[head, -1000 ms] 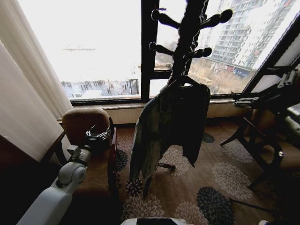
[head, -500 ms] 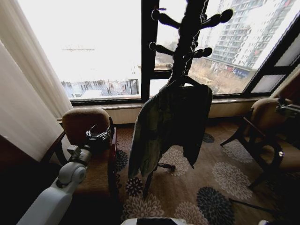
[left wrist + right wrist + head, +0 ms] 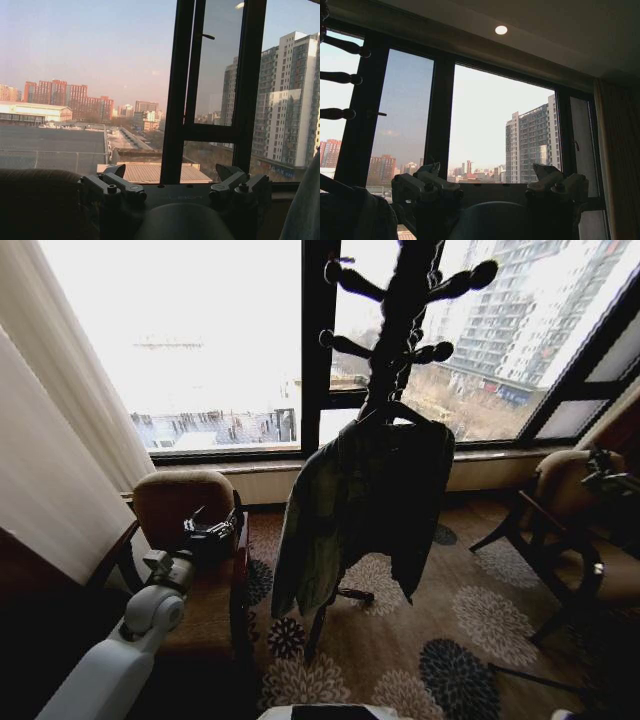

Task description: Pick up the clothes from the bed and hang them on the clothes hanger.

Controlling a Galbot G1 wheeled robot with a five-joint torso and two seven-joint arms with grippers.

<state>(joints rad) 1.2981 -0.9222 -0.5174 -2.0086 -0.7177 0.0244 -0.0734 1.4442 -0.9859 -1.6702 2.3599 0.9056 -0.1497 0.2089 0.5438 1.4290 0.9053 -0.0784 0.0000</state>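
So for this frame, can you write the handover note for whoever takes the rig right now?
Left tool: open, empty, low over the brown armchair on the robot's left.
Right tool: open, empty, out at the right edge near the other armchair.
Denim jacket: on the clothes hanger, which hooks on the dark coat stand by the window; one side droops lower.
Done: jacket hung, both tools free of it.
Left: apparently nothing but parking the arms.
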